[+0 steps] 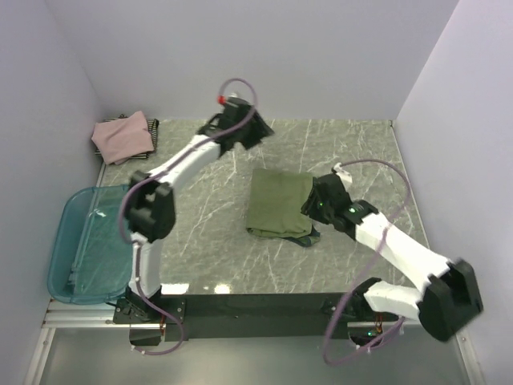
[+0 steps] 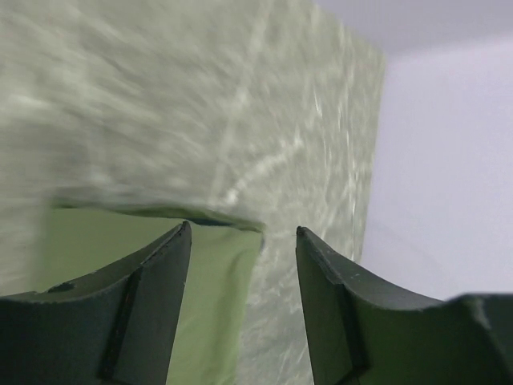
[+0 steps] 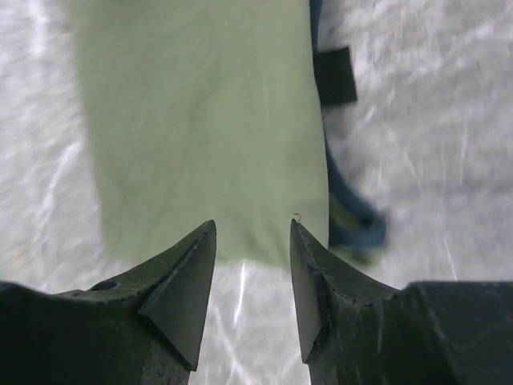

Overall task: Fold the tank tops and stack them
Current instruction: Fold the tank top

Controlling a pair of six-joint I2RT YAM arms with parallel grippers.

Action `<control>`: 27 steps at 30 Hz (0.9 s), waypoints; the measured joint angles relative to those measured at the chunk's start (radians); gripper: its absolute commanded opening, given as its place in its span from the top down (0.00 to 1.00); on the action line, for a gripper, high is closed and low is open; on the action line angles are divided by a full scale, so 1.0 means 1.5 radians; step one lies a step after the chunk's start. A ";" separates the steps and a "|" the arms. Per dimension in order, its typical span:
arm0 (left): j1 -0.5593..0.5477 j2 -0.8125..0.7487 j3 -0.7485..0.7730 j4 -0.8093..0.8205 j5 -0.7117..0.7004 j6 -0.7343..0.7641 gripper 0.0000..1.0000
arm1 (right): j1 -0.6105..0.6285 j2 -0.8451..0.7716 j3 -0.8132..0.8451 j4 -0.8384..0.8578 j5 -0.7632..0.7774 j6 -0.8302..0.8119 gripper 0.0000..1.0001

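Left claw (image 2: 240, 233) jaws apart, empty, raised near far edge of olive-green tank top (image 1: 276, 202). Right claw (image 3: 252, 226) jaws apart, empty, at its right edge. Top folded, middle of surface (image 1: 353, 152). Pink tank top (image 1: 120, 138) far-left corner, atop dark striped tank top (image 1: 153, 128).

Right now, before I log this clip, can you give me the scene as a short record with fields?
olive-green tank top: folded, centre of the table, navy trim showing at its near right corner
dusty-pink tank top: far left corner, lying on the dark striped one
teal bin: at the table's left side
left tool: open, holding nothing, raised near the olive top's far edge
right tool: open, holding nothing, at the olive top's right edge
stack: olive top not yet on the others
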 measured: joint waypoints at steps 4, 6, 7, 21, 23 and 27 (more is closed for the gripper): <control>0.057 -0.108 -0.094 -0.019 -0.036 0.016 0.42 | -0.023 0.130 0.026 0.030 -0.008 -0.034 0.54; 0.070 -0.133 -0.140 -0.027 -0.041 0.028 0.42 | -0.027 0.172 0.035 0.029 -0.015 -0.047 0.56; 0.070 -0.134 -0.154 -0.035 -0.043 0.034 0.42 | -0.029 0.189 0.039 0.029 -0.017 -0.051 0.56; 0.062 -0.046 -0.307 -0.063 0.057 0.112 0.36 | -0.044 0.210 -0.061 0.095 -0.072 -0.061 0.97; 0.064 -0.049 -0.320 -0.042 0.081 0.119 0.36 | -0.047 0.204 -0.069 0.105 -0.077 -0.059 0.90; 0.068 -0.066 -0.354 -0.010 0.118 0.122 0.33 | -0.050 0.186 -0.080 0.111 -0.088 -0.055 0.74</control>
